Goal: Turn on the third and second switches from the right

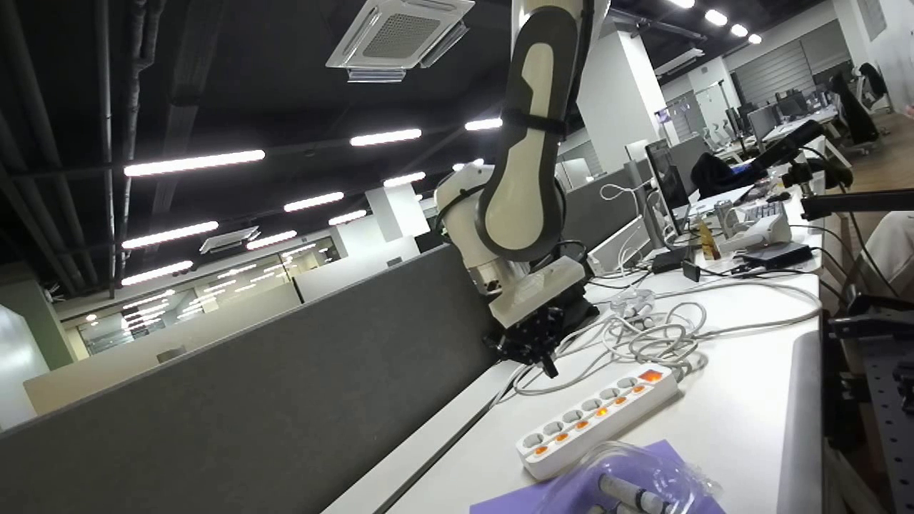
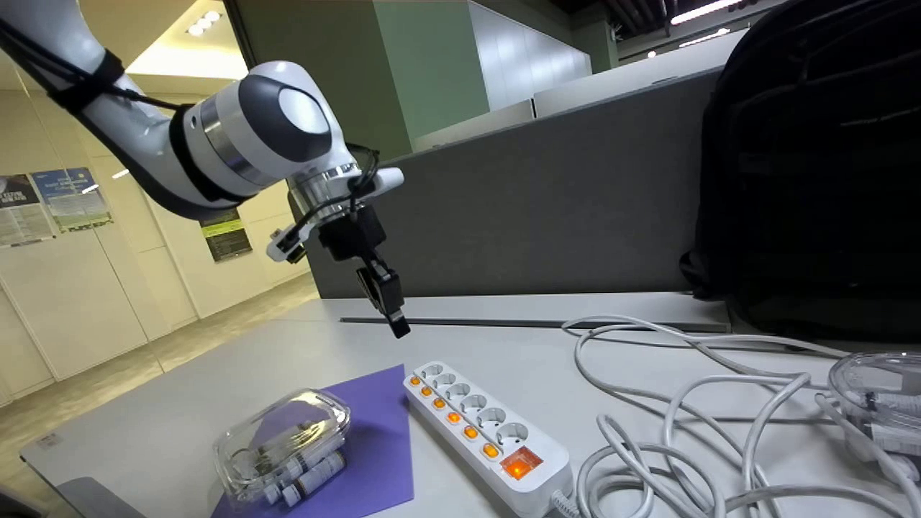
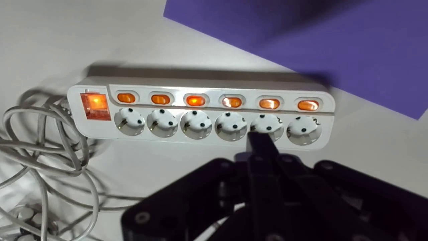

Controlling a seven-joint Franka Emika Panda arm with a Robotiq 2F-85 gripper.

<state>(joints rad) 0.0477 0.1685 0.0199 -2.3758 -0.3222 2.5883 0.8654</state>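
Observation:
A long white power strip (image 3: 214, 140) lies on the table, with a row of orange rocker switches beside its sockets. In the wrist view, a large square main switch (image 3: 96, 105) glows at its left end. The third small switch (image 3: 195, 100) from it glows brightly; it also glows in both exterior views (image 1: 602, 412) (image 2: 453, 416). The small switch (image 3: 160, 99) between that one and the end switch (image 3: 126, 97) looks unlit. The switches (image 3: 231, 102) (image 3: 269, 103) (image 3: 308, 105) further right show white glare. My gripper (image 3: 262, 135) is shut and empty above the strip, touching nothing (image 2: 401, 327).
A purple sheet (image 2: 388, 446) lies beside the strip, with a clear plastic box (image 2: 284, 446) of small bottles on it. Tangled white cables (image 2: 683, 432) lie at the main-switch end, near another clear container (image 2: 881, 403). A grey partition (image 2: 540, 223) and a black backpack (image 2: 813, 180) stand behind.

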